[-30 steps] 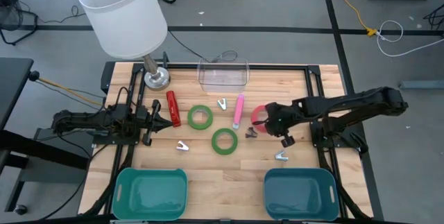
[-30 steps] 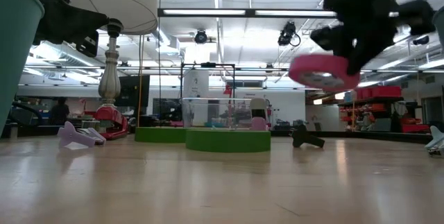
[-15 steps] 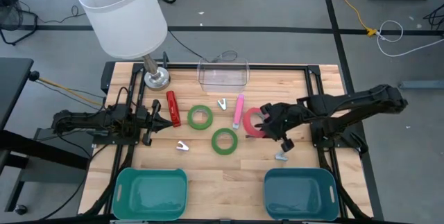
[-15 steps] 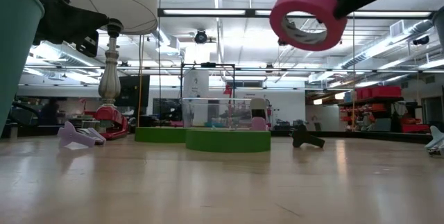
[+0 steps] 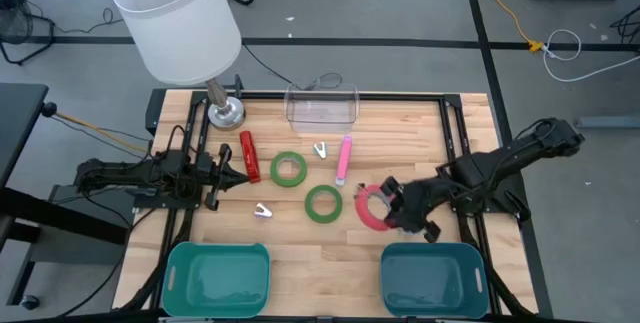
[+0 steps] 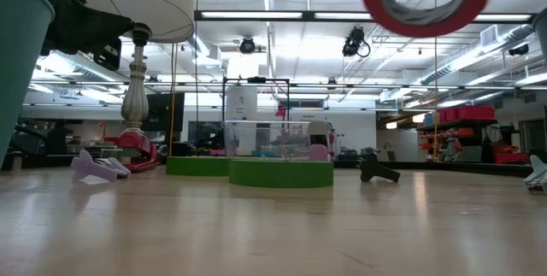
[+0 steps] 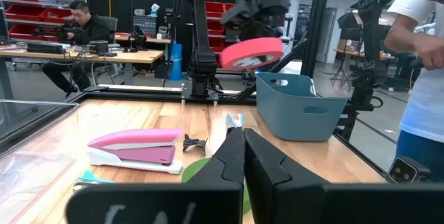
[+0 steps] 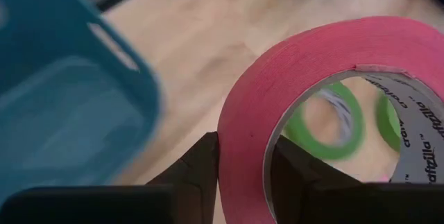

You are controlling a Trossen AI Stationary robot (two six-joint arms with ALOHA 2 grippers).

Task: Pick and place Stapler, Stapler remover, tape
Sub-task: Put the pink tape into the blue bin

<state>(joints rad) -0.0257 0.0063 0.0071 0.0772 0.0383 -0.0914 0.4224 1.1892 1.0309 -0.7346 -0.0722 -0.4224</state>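
A red-pink tape ring (image 5: 371, 207) is held by my right gripper (image 5: 385, 209) above the table's near right part, just beyond the blue bin (image 5: 433, 275); in the low view the ring (image 6: 427, 7) is high in the air. Two green tape rings (image 5: 289, 169) (image 5: 324, 203) lie flat mid-table. The pink stapler (image 5: 344, 159) lies beyond them and the red stapler (image 5: 249, 156) to their left. Pale staple removers (image 5: 263, 210) (image 5: 320, 150) and a dark one (image 6: 379, 172) rest on the wood. My left gripper (image 5: 243, 171) waits shut beside the red stapler. My right gripper pinches the pink ring's wall (image 8: 243, 161), with one finger (image 8: 291, 175) inside the open centre and the other finger (image 8: 200, 172) outside. It comes from the table's right side, slanting down. The ring is lifted clear and hangs tilted ahead of the fingers.
A teal-green bin (image 5: 217, 275) sits at the near left edge. A clear box (image 5: 322, 105) and a lamp's base (image 5: 226, 113) stand at the far edge. People show in the room beyond the table in the left wrist view.
My right gripper has carried the pink ring up and toward the table's near edge, closing on the blue bin. The ring has turned from lying tilted to a steeper tilt, its open centre facing the low camera. The left arm has kept still.
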